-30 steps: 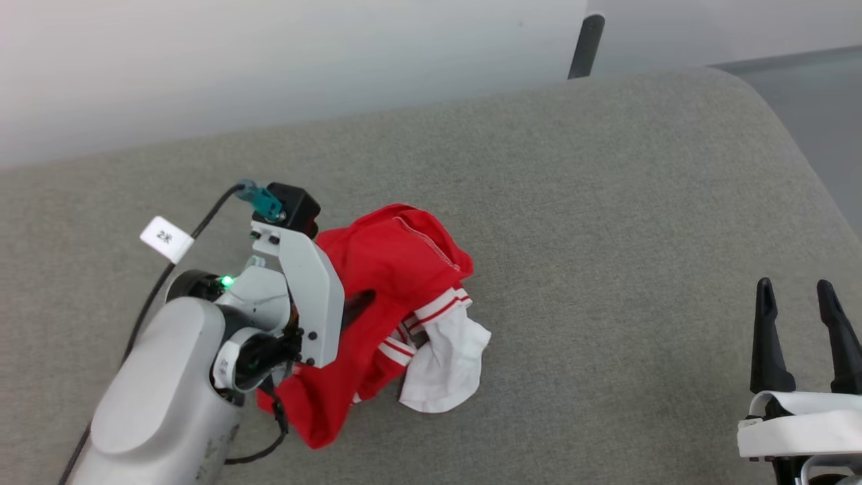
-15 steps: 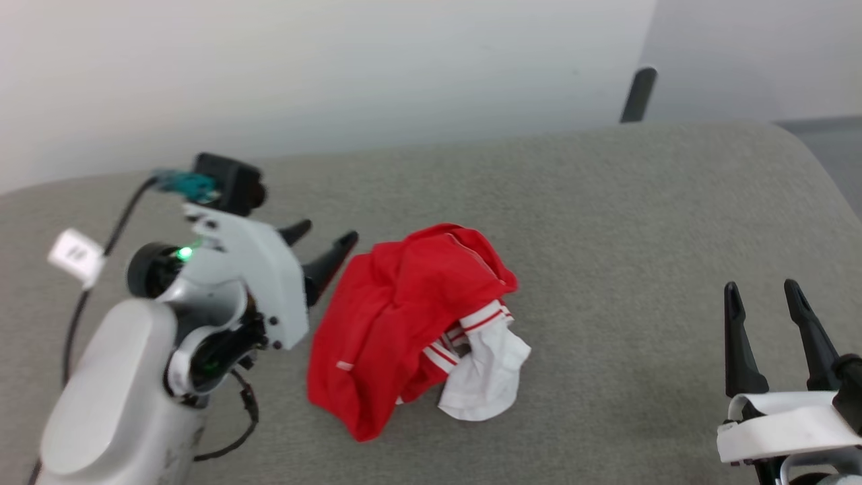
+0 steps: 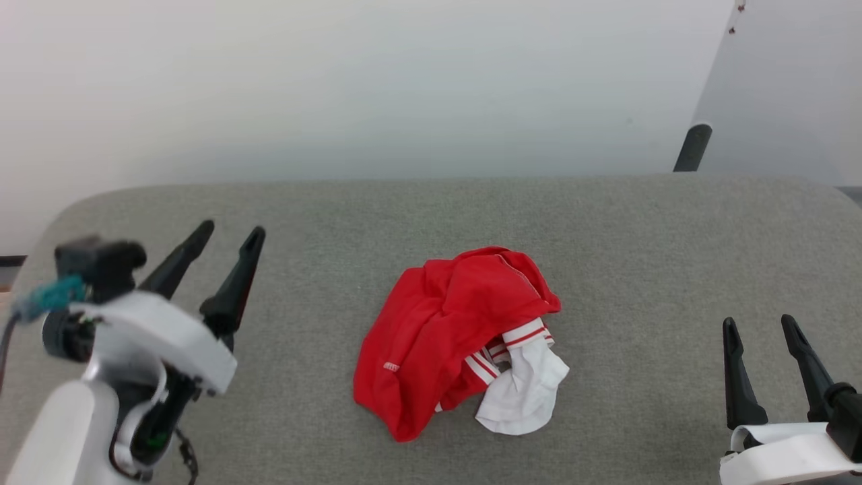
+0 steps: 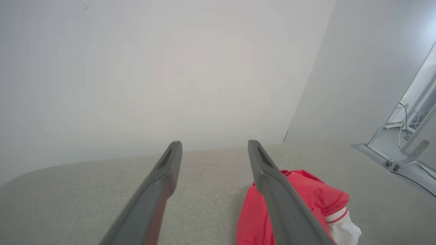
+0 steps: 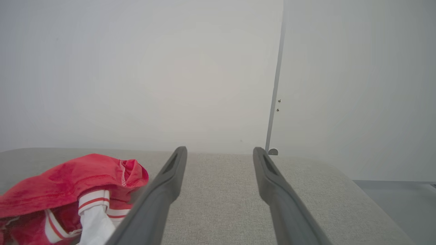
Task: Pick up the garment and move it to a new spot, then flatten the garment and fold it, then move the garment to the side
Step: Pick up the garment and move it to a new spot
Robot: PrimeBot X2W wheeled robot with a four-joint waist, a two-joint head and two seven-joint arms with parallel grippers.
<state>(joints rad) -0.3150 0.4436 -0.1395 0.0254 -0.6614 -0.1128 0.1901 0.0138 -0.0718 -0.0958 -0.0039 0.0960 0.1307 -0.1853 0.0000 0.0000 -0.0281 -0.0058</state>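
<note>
Gaping wide, empty: left end effector [image 3: 232,229], right end effector [image 3: 757,321]; garment [image 3: 438,323] crumpled between.

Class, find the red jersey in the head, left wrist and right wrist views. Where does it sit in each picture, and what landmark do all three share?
Head view: the red jersey lies crumpled near the middle, slightly low.
Left wrist view: red jersey at the bottom edge, right of centre.
Right wrist view: red jersey in the lower left corner.
Shared landmark: the grey table top beneath it, meeting the pale wall behind.
</note>
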